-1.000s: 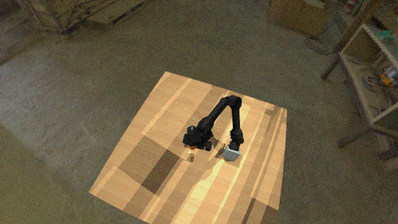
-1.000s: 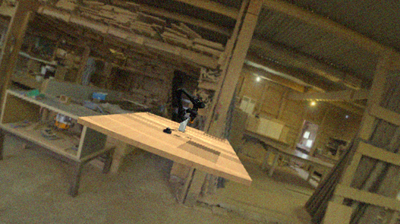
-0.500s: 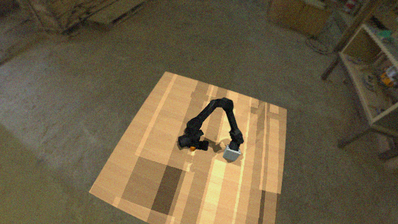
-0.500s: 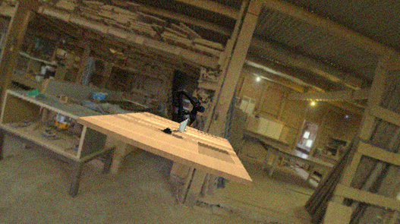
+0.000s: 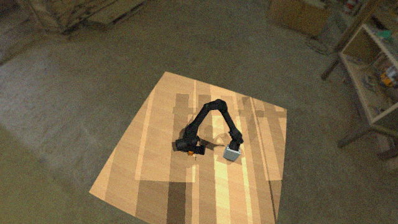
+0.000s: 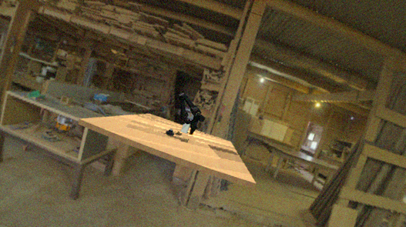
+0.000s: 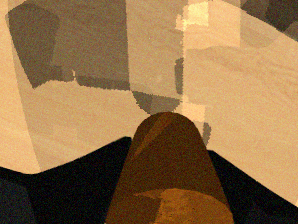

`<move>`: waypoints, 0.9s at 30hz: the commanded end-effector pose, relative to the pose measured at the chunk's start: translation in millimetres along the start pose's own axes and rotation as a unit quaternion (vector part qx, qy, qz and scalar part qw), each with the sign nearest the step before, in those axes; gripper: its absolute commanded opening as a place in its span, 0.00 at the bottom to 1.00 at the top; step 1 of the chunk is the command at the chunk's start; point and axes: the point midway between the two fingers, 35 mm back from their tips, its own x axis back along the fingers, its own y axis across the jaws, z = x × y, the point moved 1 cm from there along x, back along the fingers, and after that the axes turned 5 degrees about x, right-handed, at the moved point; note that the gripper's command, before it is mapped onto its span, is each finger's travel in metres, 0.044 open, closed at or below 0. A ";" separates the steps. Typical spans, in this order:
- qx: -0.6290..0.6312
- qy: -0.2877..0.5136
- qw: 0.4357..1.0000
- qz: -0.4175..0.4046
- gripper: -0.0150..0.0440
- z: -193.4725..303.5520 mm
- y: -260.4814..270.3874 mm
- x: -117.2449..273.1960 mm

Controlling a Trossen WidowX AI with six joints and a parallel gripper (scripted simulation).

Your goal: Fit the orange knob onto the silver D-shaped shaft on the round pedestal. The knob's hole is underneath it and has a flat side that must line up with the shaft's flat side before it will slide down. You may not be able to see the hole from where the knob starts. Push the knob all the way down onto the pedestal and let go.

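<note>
The orange knob (image 5: 190,153) (image 7: 172,170) is held between the two black fingers of my gripper (image 5: 191,152) (image 7: 167,151). The gripper is shut on it. In the wrist view the knob's rounded end points up the picture, and its hole is not visible. The knob is held off the table; its exact height is unclear. The round pedestal (image 6: 170,133) is a small dark shape on the table in the exterior view, apart from my gripper (image 6: 191,132). In the top view the arm covers the pedestal. The silver shaft and its flat side cannot be made out.
The light wooden table (image 5: 149,199) (image 6: 123,135) carries patchy shadows. The arm's pale grey base (image 5: 232,154) (image 6: 185,127) stands right of the gripper in the top view. Wooden shelving (image 5: 377,119) stands beyond the table's right side in that view.
</note>
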 end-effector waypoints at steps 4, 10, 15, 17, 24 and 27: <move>0.000 -0.004 1.000 0.001 0.25 -0.2 1.2 -41.0; -0.001 -0.005 1.000 0.003 0.25 -0.6 -0.5 -54.9; -0.001 -0.003 1.000 0.007 0.34 -0.5 -2.2 -53.7; -0.001 -0.003 1.000 0.007 0.43 -0.5 -2.2 -53.7; -0.001 -0.003 1.000 0.007 0.66 -0.5 -2.2 -53.7; -0.001 -0.003 1.000 0.007 0.66 -0.5 -2.2 -53.7</move>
